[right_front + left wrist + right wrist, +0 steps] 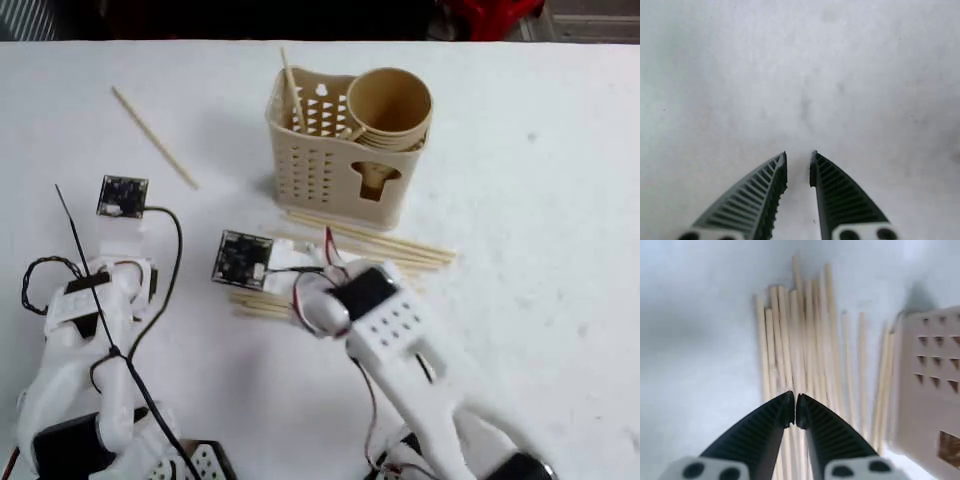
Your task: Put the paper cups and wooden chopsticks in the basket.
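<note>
A perforated beige basket (335, 165) is seen standing upright in the upper middle of the high view, on a white worktop (540, 200). A nested stack of paper cups (388, 105) is held in its right-hand part, tilted so that the open mouth faces the camera. One wooden chopstick (292, 90) is propped upright in the left-hand part, its tip above the rim.

A row of loose chopsticks (372, 240) is laid on the worktop just in front of the basket, running from the centre towards the right. A second small bundle (258, 305) is found left of centre, partly covered by the right arm (385, 325). A single chopstick (153, 137) lies apart, slanted, in the upper left of the frame.

The right gripper (795, 410) is lowered over the spread chopsticks beside the basket wall; its jaws are clenched almost tip to tip, and whether a stick is pinched cannot be told.

The left arm (85, 320) is placed at the lower left. The left gripper (799, 162) is pointed at bare worktop, its jaws parted by a narrow gap with nothing held between them.
</note>
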`<action>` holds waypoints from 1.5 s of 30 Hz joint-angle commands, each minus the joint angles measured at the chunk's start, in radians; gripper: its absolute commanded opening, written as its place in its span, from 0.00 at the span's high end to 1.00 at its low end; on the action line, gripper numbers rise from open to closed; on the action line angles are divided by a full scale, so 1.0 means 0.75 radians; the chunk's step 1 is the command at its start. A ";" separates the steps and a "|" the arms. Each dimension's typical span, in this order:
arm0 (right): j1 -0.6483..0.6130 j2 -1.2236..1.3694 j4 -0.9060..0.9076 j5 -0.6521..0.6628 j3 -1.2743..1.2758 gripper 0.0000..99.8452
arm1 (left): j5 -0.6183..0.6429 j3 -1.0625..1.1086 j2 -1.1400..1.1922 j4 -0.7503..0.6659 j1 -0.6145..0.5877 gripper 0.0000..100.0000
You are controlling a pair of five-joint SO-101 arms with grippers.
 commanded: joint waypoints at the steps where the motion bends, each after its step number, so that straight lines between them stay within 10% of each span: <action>1: 0.005 -0.171 0.111 0.006 -0.010 0.98 | -0.016 -0.002 -0.032 -0.031 0.034 0.90; 13: 0.054 0.152 -0.056 0.006 -0.023 0.73 | -0.016 -0.002 -0.032 -0.031 0.034 0.90; 23: -0.003 0.572 -0.103 0.102 -0.158 0.73 | -0.016 -0.002 -0.032 -0.031 0.034 0.90; 45: 0.001 0.754 -0.214 0.078 -0.205 0.99 | -0.016 -0.002 -0.032 -0.031 0.034 0.90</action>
